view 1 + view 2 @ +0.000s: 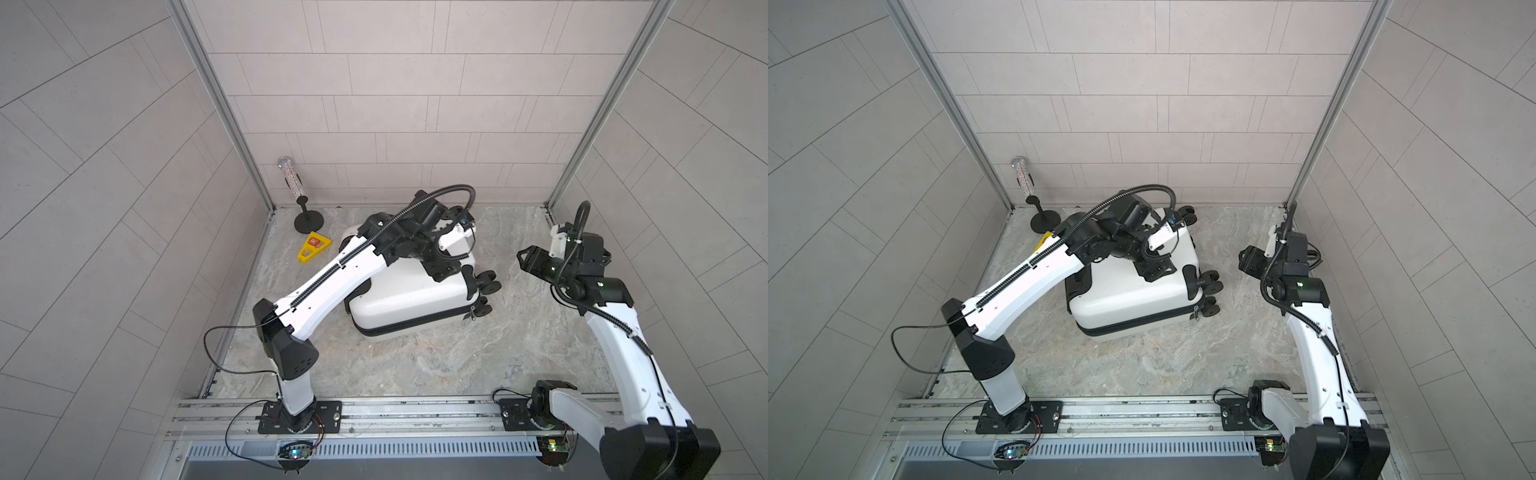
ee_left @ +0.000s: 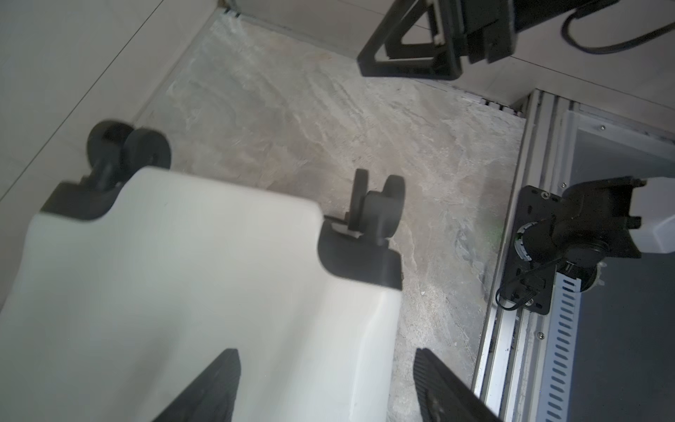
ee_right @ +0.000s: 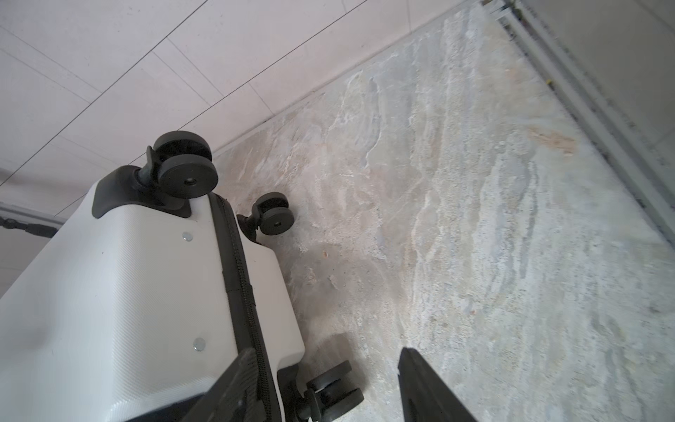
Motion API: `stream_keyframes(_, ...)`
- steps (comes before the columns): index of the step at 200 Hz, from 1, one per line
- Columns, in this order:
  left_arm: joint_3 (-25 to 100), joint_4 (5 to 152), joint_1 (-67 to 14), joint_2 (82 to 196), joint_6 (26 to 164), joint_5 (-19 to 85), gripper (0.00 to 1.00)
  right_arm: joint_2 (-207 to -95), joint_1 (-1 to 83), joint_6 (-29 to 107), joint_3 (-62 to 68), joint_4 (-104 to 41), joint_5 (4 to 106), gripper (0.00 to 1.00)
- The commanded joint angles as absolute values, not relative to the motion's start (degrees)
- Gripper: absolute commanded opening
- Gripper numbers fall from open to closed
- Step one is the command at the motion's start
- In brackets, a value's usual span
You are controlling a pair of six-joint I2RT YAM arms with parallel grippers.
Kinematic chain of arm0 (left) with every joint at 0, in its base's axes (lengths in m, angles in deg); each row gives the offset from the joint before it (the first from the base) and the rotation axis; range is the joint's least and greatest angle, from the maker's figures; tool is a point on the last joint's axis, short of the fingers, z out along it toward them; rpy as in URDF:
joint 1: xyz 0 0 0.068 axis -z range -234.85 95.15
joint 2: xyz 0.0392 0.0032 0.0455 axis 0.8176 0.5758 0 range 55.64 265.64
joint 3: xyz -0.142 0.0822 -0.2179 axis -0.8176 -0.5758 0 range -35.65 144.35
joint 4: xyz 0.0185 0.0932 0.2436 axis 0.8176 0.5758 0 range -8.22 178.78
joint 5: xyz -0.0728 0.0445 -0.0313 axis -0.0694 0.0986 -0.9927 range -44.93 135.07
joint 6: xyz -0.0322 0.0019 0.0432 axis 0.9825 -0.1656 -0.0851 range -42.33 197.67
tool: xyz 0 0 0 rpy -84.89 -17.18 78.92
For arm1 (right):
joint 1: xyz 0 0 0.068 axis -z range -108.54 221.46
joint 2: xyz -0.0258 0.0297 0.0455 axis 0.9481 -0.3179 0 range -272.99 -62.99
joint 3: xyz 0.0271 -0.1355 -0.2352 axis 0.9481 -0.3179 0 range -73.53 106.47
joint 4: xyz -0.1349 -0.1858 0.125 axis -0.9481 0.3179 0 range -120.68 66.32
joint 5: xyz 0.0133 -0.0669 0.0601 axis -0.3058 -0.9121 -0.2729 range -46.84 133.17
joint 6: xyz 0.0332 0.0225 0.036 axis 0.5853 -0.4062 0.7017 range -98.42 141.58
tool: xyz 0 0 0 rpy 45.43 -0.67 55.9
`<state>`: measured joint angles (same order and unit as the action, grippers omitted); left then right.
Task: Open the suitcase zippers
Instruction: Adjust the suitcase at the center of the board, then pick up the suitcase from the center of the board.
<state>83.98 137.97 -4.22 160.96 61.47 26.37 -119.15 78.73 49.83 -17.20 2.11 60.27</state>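
**Suitcase (image 1: 409, 297) flat, nothing gripped yet**

It lies on the floor (image 1: 415, 365), wheels (image 1: 486, 282) toward the right arm. Zipper band (image 3: 239, 288) looks closed, pulls (image 1: 473, 314) at the near wheel corner. Left gripper (image 2: 325, 350) is over the top shell, jaws apart, likely to pin it. Right gripper (image 3: 327, 350), jaws apart, faces the wheel end.

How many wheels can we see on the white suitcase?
4 wheels on the suitcase. On its upper shell: upper far wheel, upper near wheel. On its lower shell: lower far wheel, lower near wheel. No single view shows all four.
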Motion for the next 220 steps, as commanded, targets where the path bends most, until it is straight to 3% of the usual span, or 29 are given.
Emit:
stream_keyframes(1,92.79,143.67,-0.6,167.58,55.09,27.43,0.81,-115.43,79.44,51.11,-20.76,2.98,56.64,0.65)
stream_keyframes(52,110.08,148.29,3.56,183.17,56.32,33.07,0.82,-107.39,79.55,49.99,-24.77,5.21,52.72,0.65)
stream_keyframes(101,112.33,145.22,4.32,188.19,57.31,43.46,0.85,-102.82,79.55,52.0,-28.12,4.17,53.57,0.65)
stream_keyframes(157,112.35,145.87,4.31,192.13,54.93,41.83,0.84,-99.87,79.6,52.73,-31.52,1.85,55.54,0.64)
stream_keyframes(189,112.57,146.36,4.32,194.04,53.8,42.37,0.68,-98.84,79.55,52.16,-33.55,-0.29,57.04,0.64)
stream_keyframes(220,112.48,146.56,4.5,193.77,52.38,41.65,0.37,-97.98,79.55,51.93,-35.91,-3.35,59.36,0.62)
